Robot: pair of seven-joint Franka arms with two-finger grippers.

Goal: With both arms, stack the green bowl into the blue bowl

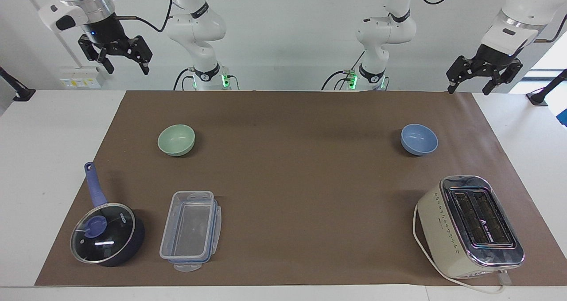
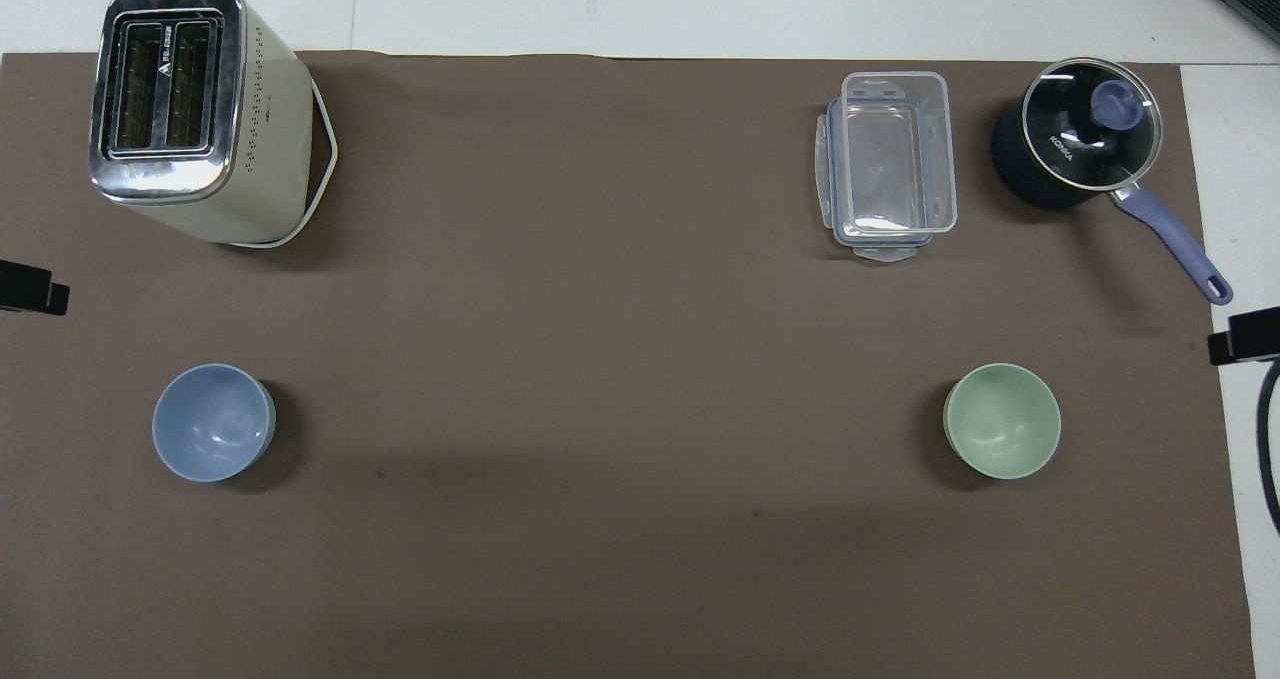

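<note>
The green bowl (image 1: 176,139) (image 2: 1002,420) stands upright and empty on the brown mat, toward the right arm's end of the table. The blue bowl (image 1: 419,139) (image 2: 212,422) stands upright and empty toward the left arm's end, about as near to the robots as the green one. My right gripper (image 1: 125,64) hangs open high in the air by the mat's corner at its own end, holding nothing. At the other end my left gripper (image 1: 471,87) hangs open and high over the table edge, also holding nothing. Only a black tip of each shows in the overhead view.
A cream toaster (image 1: 469,225) (image 2: 190,109) with its cord stands farther from the robots than the blue bowl. A clear plastic container (image 1: 191,230) (image 2: 890,164) and a dark-blue saucepan (image 1: 106,232) (image 2: 1080,144) with a glass lid lie farther out than the green bowl.
</note>
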